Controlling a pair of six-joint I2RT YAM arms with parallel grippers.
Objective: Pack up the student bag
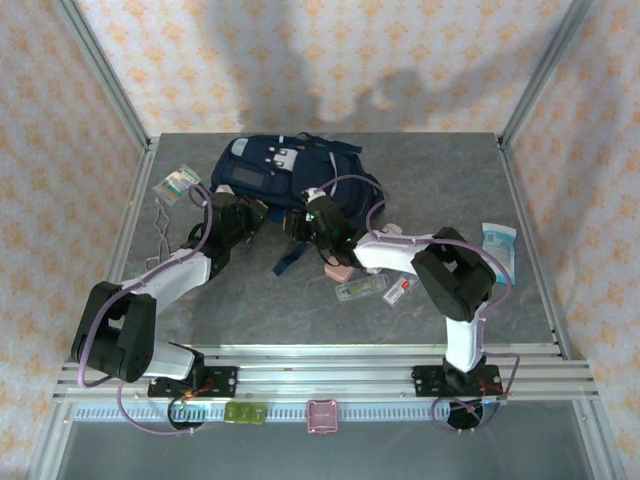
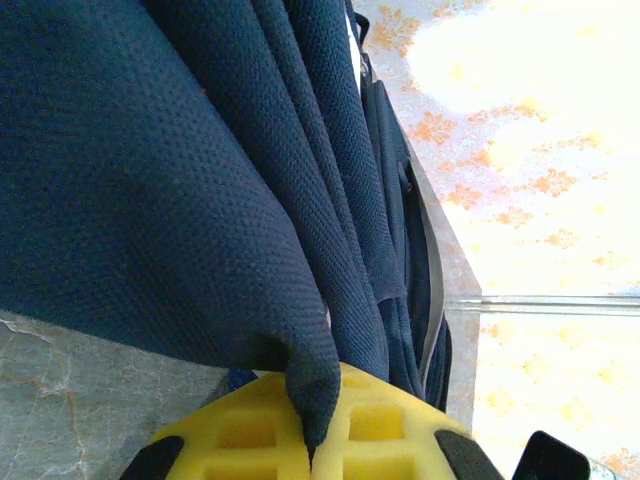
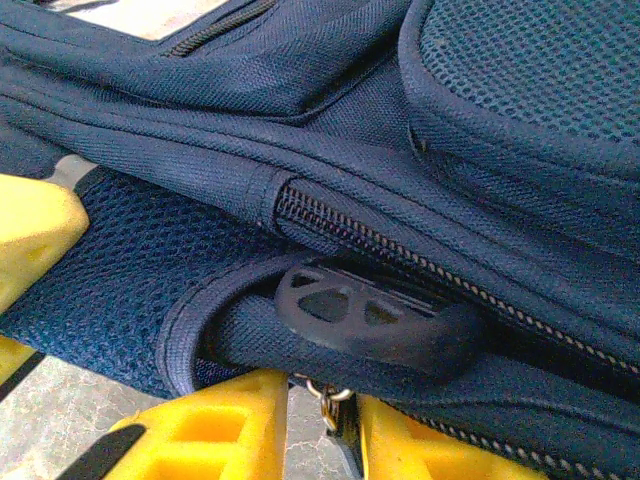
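Student bag (image 1: 285, 165), far middle of table (image 1: 250, 310), zip (image 3: 400, 250) seemingly shut, packing judged barely begun: left gripper (image 2: 315, 440) clenched on its fabric, right gripper (image 3: 325, 425) about the zip pull (image 3: 323, 393), hold unclear; tissue packet (image 1: 497, 240) and clear case (image 1: 360, 288) lay outside.

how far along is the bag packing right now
Nothing looks packed yet. In hand: the left gripper pinches fabric of the student bag, while the right gripper sits at its zip. Left: open it and load the clear case, packet and pouch lying on the table.
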